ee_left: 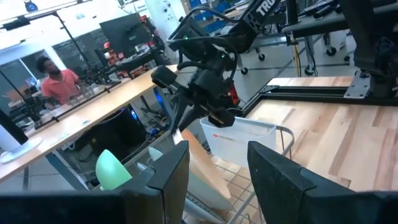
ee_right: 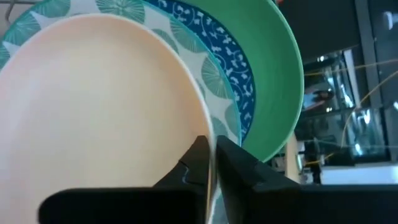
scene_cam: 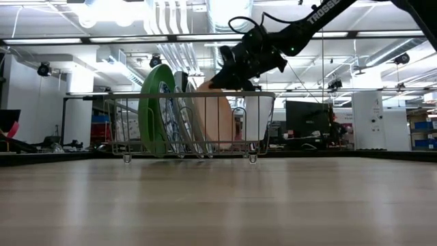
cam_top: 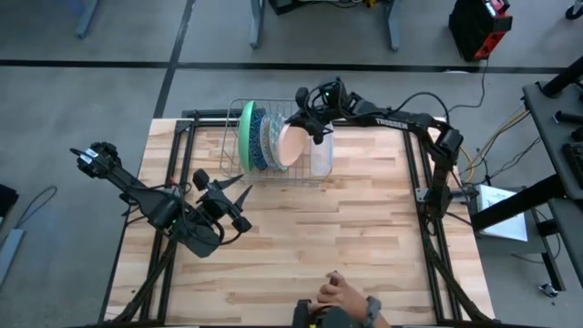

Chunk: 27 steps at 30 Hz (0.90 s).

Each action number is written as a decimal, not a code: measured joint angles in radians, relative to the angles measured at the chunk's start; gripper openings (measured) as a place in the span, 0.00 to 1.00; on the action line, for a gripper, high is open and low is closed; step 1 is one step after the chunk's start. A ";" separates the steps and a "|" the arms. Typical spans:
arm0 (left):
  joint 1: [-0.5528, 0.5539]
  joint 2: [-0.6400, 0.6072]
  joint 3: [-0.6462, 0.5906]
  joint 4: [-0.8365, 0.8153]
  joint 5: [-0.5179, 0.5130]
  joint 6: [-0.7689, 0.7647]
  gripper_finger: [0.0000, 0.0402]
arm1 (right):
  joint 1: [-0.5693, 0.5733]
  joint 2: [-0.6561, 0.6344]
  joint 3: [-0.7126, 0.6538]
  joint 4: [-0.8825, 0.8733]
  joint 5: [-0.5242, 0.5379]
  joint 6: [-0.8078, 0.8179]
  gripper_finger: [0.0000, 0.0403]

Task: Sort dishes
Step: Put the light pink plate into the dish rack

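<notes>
A silver wire dish rack is seen at the far edge of the light wooden slatted table, and the dishes are stood on edge inside it, side by side. Counted from the left in the high view, the large plain green round plate comes first, followed by the blue patterned plate, a white plate with green fan-shaped marks and the peach-pink shallow bowl, which is placed last in the row. A clear plastic tray is set upright just beside the bowl at the rack's right end. The right gripper is held over the rack, and its two dark fingers are clenched on the upper rim of the peach-pink bowl, as is shown plainly in the right wrist view. The left gripper is held low above the table in front of the rack, well apart from the dishes, with its fingers released and nothing between them. A person's hand is seen at the table's near edge.
</notes>
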 joint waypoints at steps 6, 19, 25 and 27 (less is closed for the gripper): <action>0.000 0.000 -0.002 -0.007 0.001 0.008 0.38 | -0.003 -0.004 0.000 -0.011 0.001 0.007 0.18; 0.017 0.000 -0.002 -0.014 0.021 0.056 0.38 | -0.004 -0.007 0.005 0.024 0.030 0.007 0.40; 0.033 0.000 -0.002 -0.014 0.021 0.069 0.38 | 0.006 -0.009 0.013 0.013 0.147 0.002 0.45; 0.037 0.000 -0.002 -0.014 0.022 0.071 0.38 | 0.014 -0.009 0.013 -0.021 0.190 -0.001 0.47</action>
